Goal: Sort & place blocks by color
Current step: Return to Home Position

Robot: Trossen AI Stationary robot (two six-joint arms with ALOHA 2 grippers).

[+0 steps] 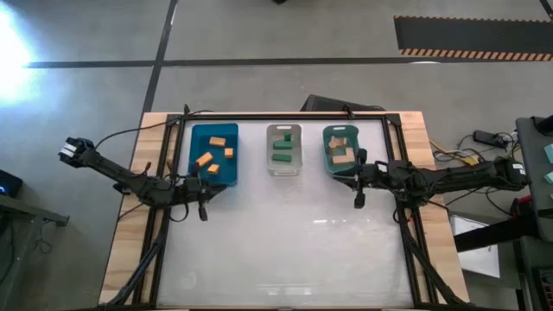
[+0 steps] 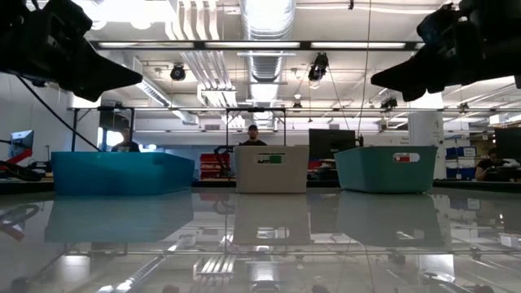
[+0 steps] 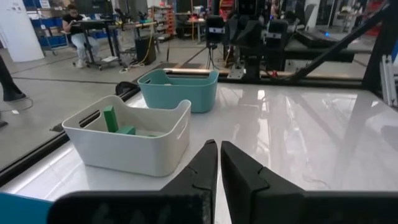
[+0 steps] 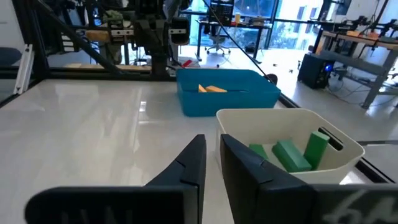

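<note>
Left gripper (image 1: 204,212) and right gripper (image 1: 359,200) hover over the table (image 1: 285,242), fingers nearly closed, holding nothing. Beyond them, orange blocks (image 1: 205,160) lie at mixed angles in the blue bin (image 1: 192,155). Green blocks (image 1: 281,157) sit in the white bin (image 1: 283,128), one bar leaning upright. Tan blocks (image 1: 343,157) sit in the teal bin (image 1: 326,147).

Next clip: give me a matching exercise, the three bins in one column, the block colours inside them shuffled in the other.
Column one: 1 blue bin; 2 white bin; 3 teal bin.
Column two: A green blocks; B tan blocks; C orange blocks.
Pairs: 1-C, 2-A, 3-B.
The left gripper and right gripper hang shut near the bins.
</note>
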